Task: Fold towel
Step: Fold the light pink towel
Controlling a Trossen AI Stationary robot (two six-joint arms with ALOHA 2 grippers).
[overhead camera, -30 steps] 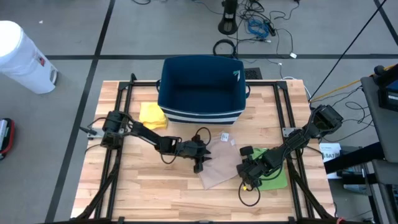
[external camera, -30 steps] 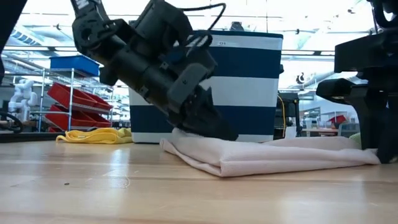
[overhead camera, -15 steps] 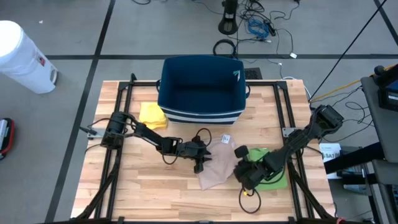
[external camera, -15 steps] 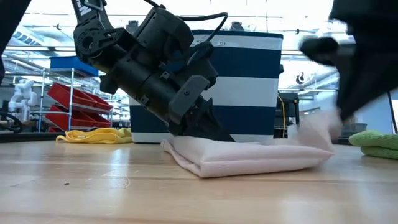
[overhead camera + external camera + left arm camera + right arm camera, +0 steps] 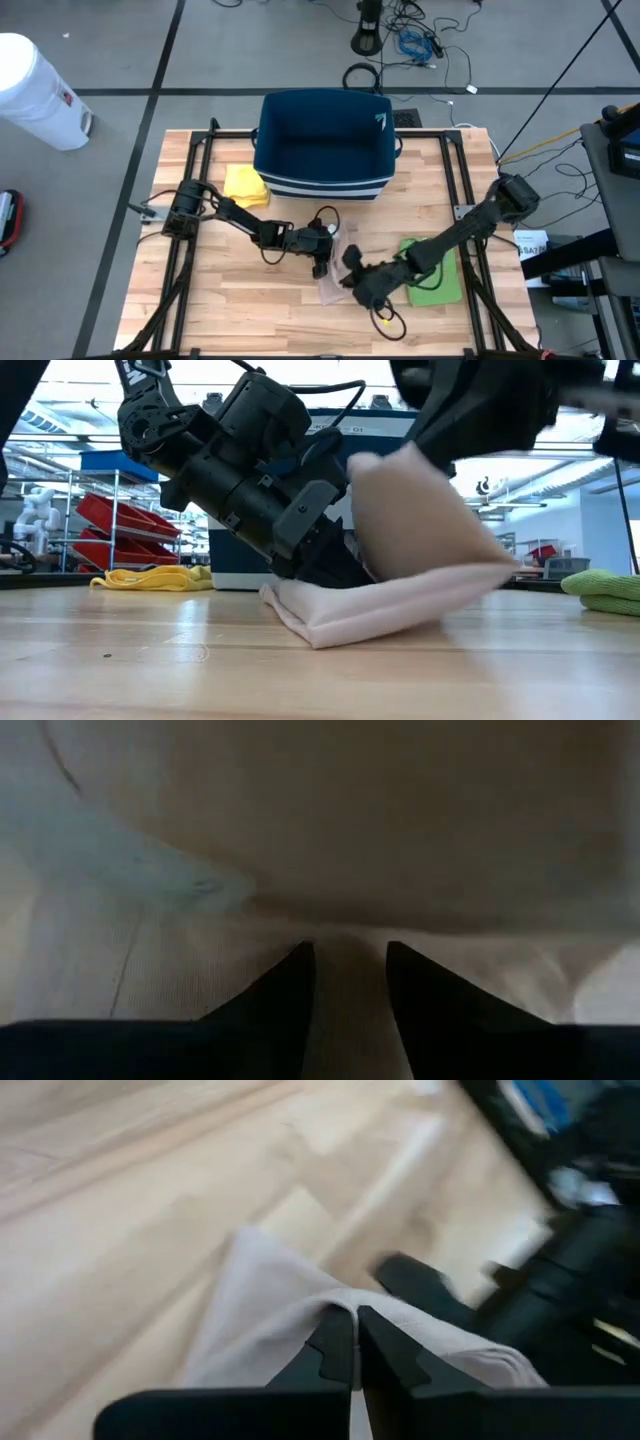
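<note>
Towel (image 5: 400, 595) edge pinched in right tool (image 5: 354, 1342), left tool (image 5: 347, 982) pressing it

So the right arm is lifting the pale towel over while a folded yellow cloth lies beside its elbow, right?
Not quite: the cloth by the right arm is green, as the high view shows; the yellow cloth lies by the blue bin. The right gripper does hold the pale towel, jaws shut on its edge.

Pale pink towel (image 5: 400, 595) lies mid-table, one edge lifted and folding over.
</note>
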